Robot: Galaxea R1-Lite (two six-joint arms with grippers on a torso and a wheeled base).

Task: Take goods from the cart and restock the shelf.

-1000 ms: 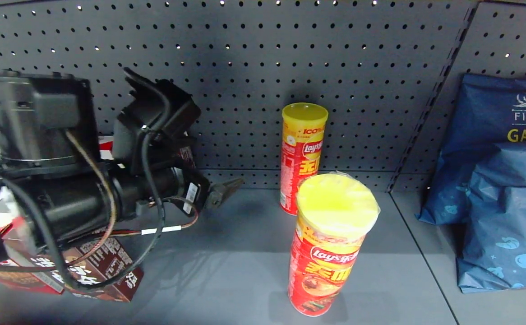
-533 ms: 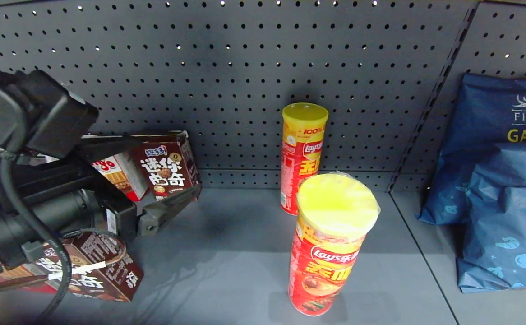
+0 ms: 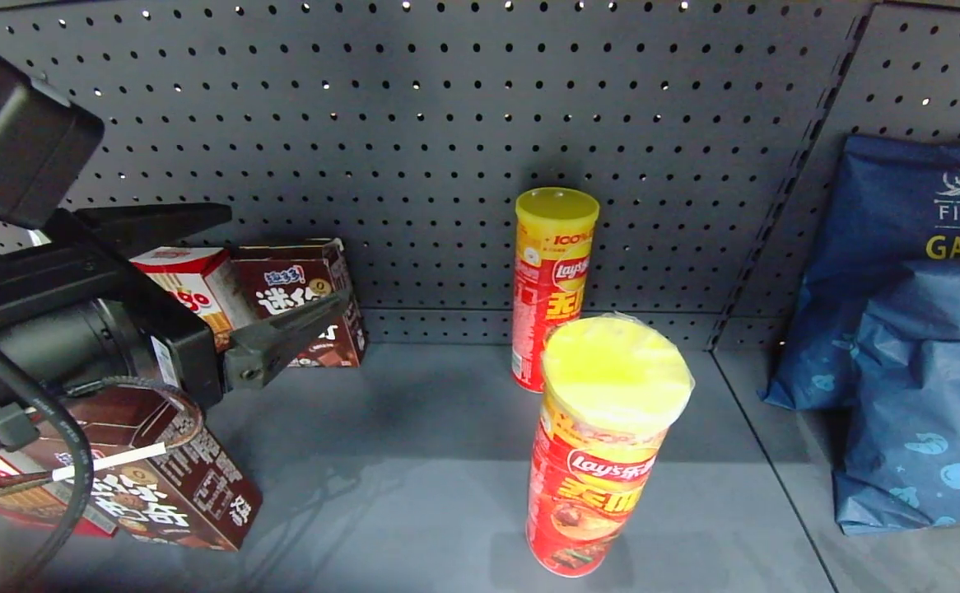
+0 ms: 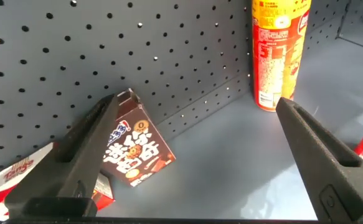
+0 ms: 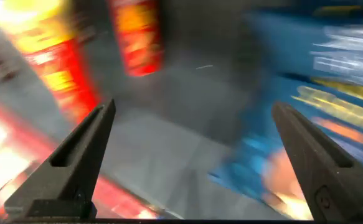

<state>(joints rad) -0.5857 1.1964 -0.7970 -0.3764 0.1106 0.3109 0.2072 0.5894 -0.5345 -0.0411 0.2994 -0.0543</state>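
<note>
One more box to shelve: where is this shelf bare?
Bare shelf floor lies between the upright brown box and the rear can, running forward between the lying brown box and the front can. A narrower strip separates cans from blue bags. Boxes and the open left pincer crowd the left end.

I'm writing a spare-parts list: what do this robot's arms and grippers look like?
The left arm is black and cylindrical, topped by a boxy black housing, with looping black cables and a thin wire bearing a white tag. The left gripper and right gripper have long, tapered dark grey fingers.
</note>
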